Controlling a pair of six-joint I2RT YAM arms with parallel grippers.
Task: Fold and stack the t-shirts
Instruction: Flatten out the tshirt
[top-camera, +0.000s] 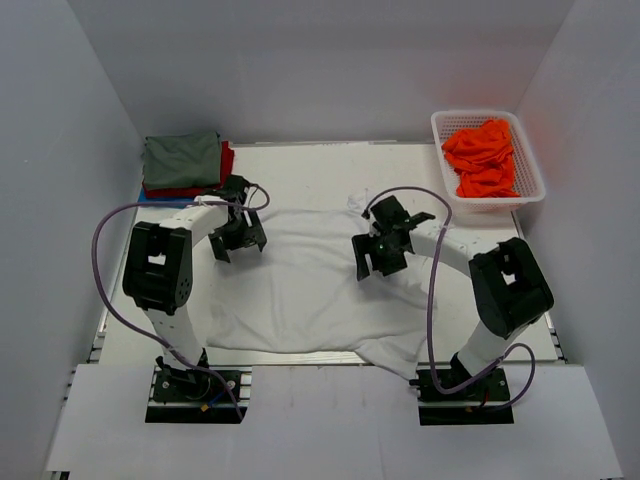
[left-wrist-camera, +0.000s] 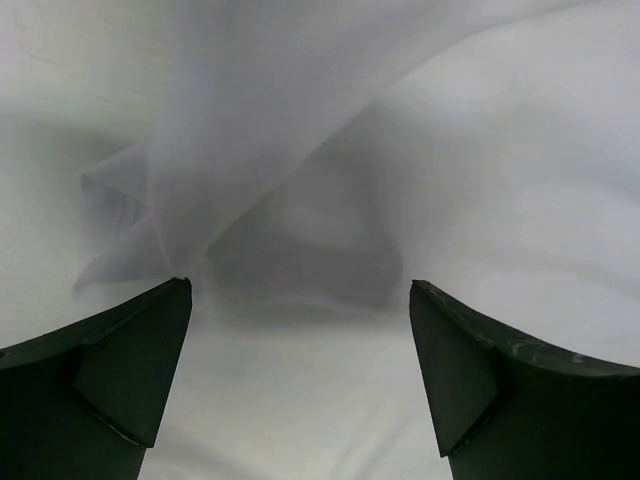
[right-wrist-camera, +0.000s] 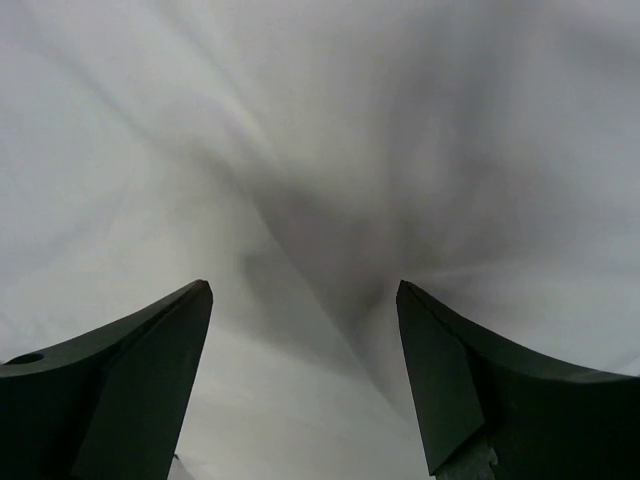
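Note:
A white t-shirt (top-camera: 300, 285) lies spread across the middle of the table, wrinkled at its right side. My left gripper (top-camera: 238, 247) is open and empty over the shirt's upper left part; in the left wrist view its fingers (left-wrist-camera: 120, 370) stand wide apart over white cloth (left-wrist-camera: 330, 200) with a raised fold. My right gripper (top-camera: 379, 262) is open and empty over the shirt's upper right part; the right wrist view shows creased white cloth (right-wrist-camera: 300, 170) between the jaws. A folded stack, olive-grey shirt (top-camera: 182, 160) on a red one (top-camera: 226, 165) on a blue one, sits at the back left. Orange shirts (top-camera: 485, 157) lie in the basket.
A white plastic lattice basket (top-camera: 533, 170) stands at the back right by the wall. White walls close in the table on the left, back and right. Purple cables loop from both arms over the table's sides.

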